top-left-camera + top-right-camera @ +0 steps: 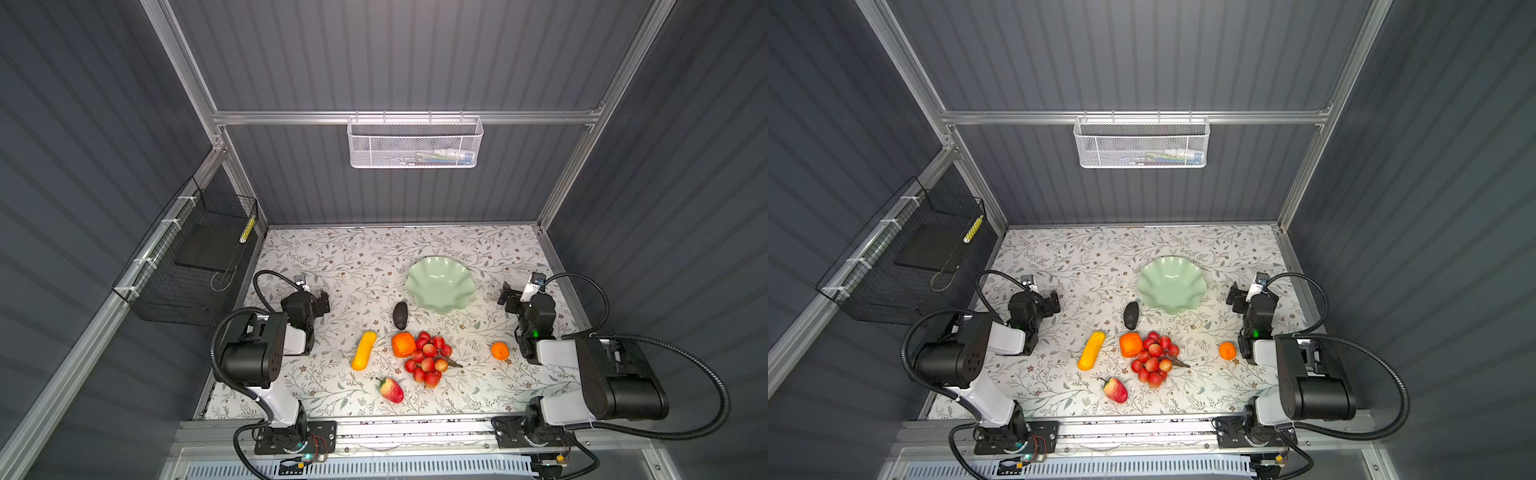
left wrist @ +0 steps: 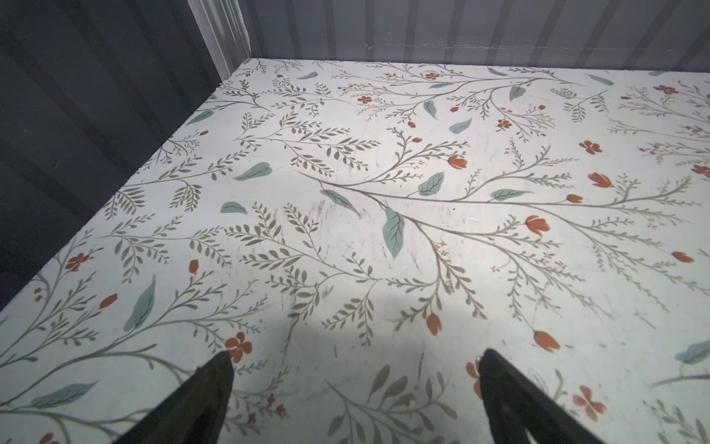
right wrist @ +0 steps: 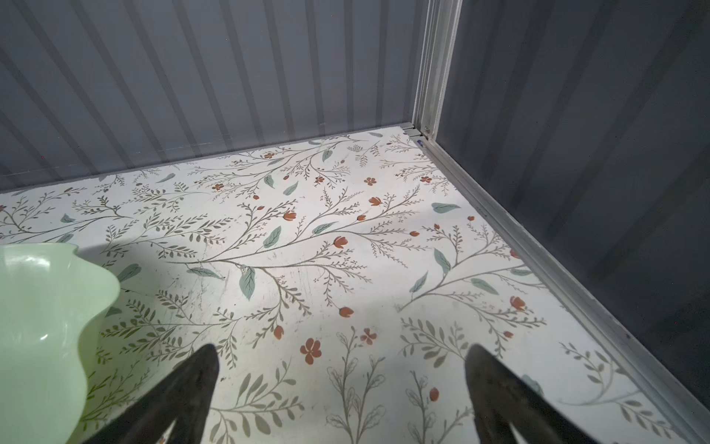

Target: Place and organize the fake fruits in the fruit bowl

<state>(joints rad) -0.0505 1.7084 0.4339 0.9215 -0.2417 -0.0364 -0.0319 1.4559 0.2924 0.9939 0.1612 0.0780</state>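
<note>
**While the bowl [image 1: 439,286] stood empty, the tangerine [image 1: 499,351] lay behind the right gripper [image 1: 508,297]**

Since nothing lay in the bowl, the task looked unstarted. Both top views showed the bowl right of centre on the table [image 1: 332,257], toward the far wall. The avocado [image 1: 400,314] lay just beside its near-left rim. Nearer the front edge the persimmon [image 1: 403,345] touched the grapes [image 1: 430,359], with the cob [image 1: 364,350] to their left and the strawberry [image 1: 391,389] nearest the front.

The right gripper was spread wide and held nothing. In the right wrist view only bare table showed between its fingers [image 3: 199,384], with the bowl's rim [image 3: 50,326] at one side. It faced the far wall, so the tangerine sat behind the jaws, close beside that arm's forearm and well apart from the other fruit. The right arm was plainly the nearer one, though it would probably have to draw back and turn down to reach it.

The left gripper [image 1: 322,301] was equally wide open and empty. It was the nearer one to the cob, whose long axis ran from near-left to far-right. A grasp would likely go best across that axis.
</note>
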